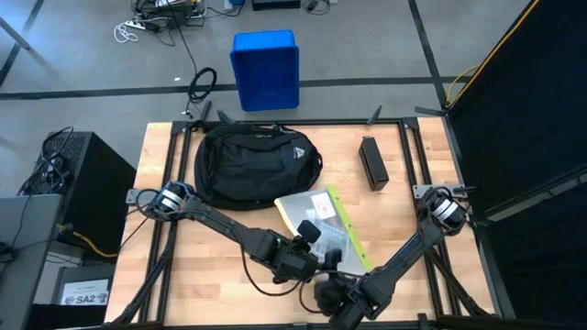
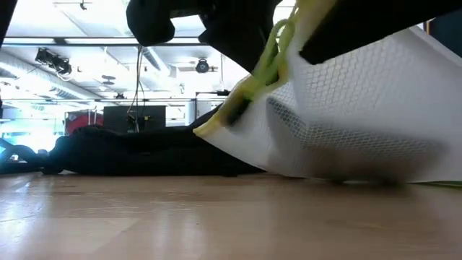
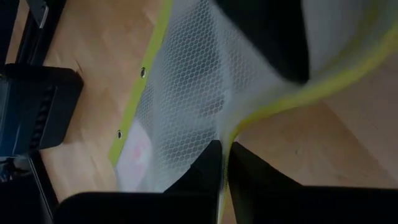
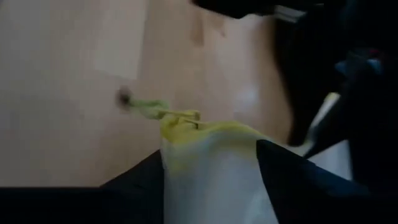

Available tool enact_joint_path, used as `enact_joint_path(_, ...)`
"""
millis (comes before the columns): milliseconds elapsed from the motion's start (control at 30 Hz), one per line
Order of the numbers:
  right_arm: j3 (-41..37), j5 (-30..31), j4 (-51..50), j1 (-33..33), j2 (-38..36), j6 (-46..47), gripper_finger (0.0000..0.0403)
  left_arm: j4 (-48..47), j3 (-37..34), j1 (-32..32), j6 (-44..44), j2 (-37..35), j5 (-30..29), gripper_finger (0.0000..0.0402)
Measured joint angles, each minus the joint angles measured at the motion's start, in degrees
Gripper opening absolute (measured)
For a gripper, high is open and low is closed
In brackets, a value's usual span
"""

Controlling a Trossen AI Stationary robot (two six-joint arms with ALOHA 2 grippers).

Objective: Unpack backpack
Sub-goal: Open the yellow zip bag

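Note:
The black backpack (image 1: 257,163) lies flat on the far left part of the table, also low and dark in the low view (image 2: 144,148). A white mesh pouch (image 1: 321,218) with yellow-green edging lies slanted near the table's middle; it fills the low view (image 2: 354,108), raised at one end. My left gripper (image 3: 222,163) is shut on its edging near the pouch's near end (image 1: 310,240). My right gripper (image 4: 208,180) is at the pouch's near corner (image 1: 332,275), closing on it. My left gripper pinches the pouch's yellow-green edging (image 3: 231,134) between its two fingers, at the pouch's near end. The mesh spreads away beyond the fingertips (image 3: 208,158). That end is lifted, and the pouch's lower part (image 2: 346,175) rests on the table. My right gripper has the pouch's yellow-edged corner (image 4: 199,127) between its two fingers (image 4: 292,171), the white mesh filling the gap between them. A thin yellow-green loop (image 4: 146,107) sticks out beyond the corner over the wood.
A black oblong box (image 1: 372,162) lies on the table's far right part. A blue plastic bin (image 1: 265,69) stands on the floor beyond the far edge. Bare wood shows at the table's near left and right (image 1: 183,275).

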Motion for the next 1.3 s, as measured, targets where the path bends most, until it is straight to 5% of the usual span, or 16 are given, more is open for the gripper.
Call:
enact_joint_path(300,0.6,3.0,4.0,0.3,0.0,-5.7,0.001,0.2,0.0,-0.1,-1.5,-0.1,-0.7,0.0)
enact_joint_path(733,0.6,6.4,4.5,0.8,0.0,-2.8,0.0,-9.8,-0.2,-3.9,-12.0,-11.9,-7.2,0.0042)
enact_joint_path(1000,0.6,6.7,4.6,0.2,0.0,-1.7,0.0,13.4,-12.0,-10.3,-12.6,-16.8,-1.6,0.0064)
enact_joint_path(1300,0.6,6.5,4.7,0.1,0.0,-1.2,0.0,31.1,-25.7,-13.1,-19.8,-16.7,-1.9,0.009)
